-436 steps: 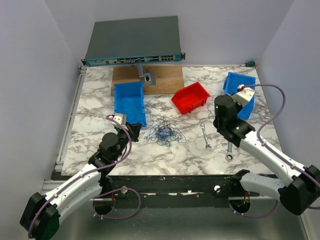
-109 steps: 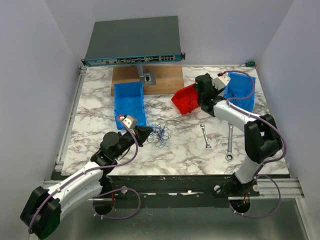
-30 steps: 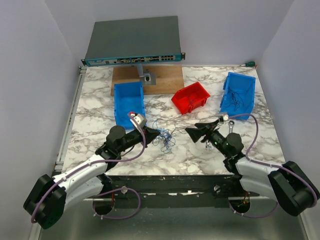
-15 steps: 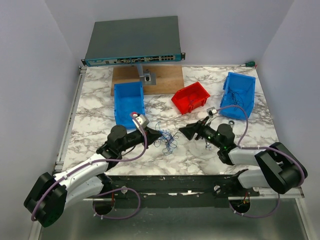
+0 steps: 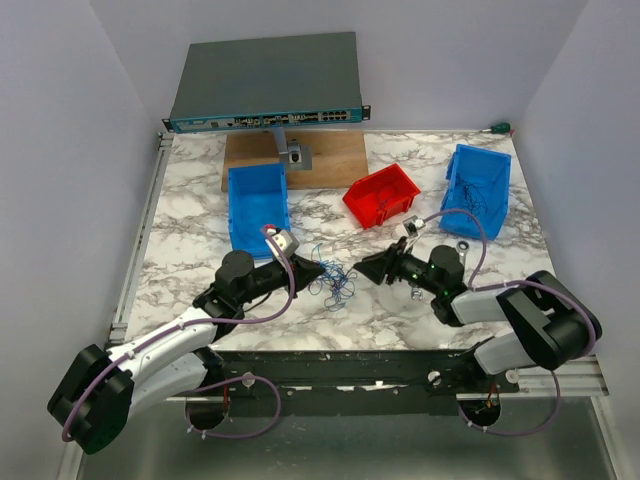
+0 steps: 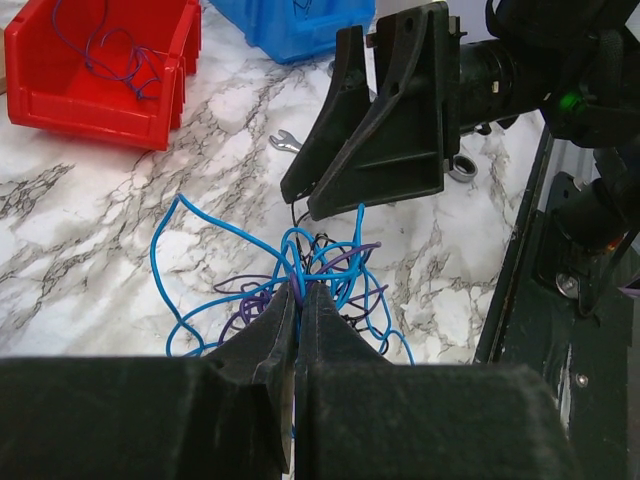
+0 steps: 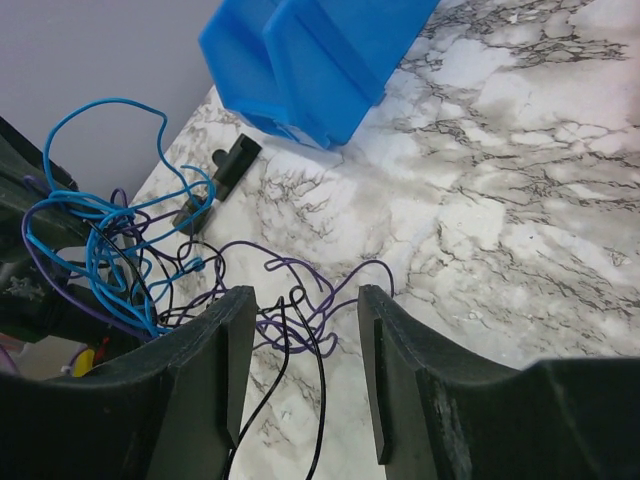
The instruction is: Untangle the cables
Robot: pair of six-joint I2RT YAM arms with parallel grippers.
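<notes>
The cables (image 5: 335, 278) hang as a loose tangle of thin blue, purple and black wires from my left gripper, above the marble table between the two arms. My left gripper (image 5: 308, 268) is shut on the tangle's left side; in the left wrist view its tips (image 6: 300, 290) pinch blue and purple strands of the cables (image 6: 330, 260). My right gripper (image 5: 362, 268) faces it from the right and shows in that view as two black fingers (image 6: 385, 150). In the right wrist view the right gripper (image 7: 305, 295) stands open, with black and purple strands of the cables (image 7: 300, 315) lying loose between its fingers.
A red bin (image 5: 381, 195) with some wires in it stands behind the tangle. A blue bin (image 5: 258, 205) is at the back left, another blue bin (image 5: 478, 188) with wires at the back right. A wrench (image 6: 285, 140) lies near the right arm. A network switch (image 5: 265, 85) and a wooden board (image 5: 330, 160) sit at the back.
The right gripper has slid left to the tangle and its jaws have opened around loose strands. The left gripper has taken hold of the tangle and moved right.
</notes>
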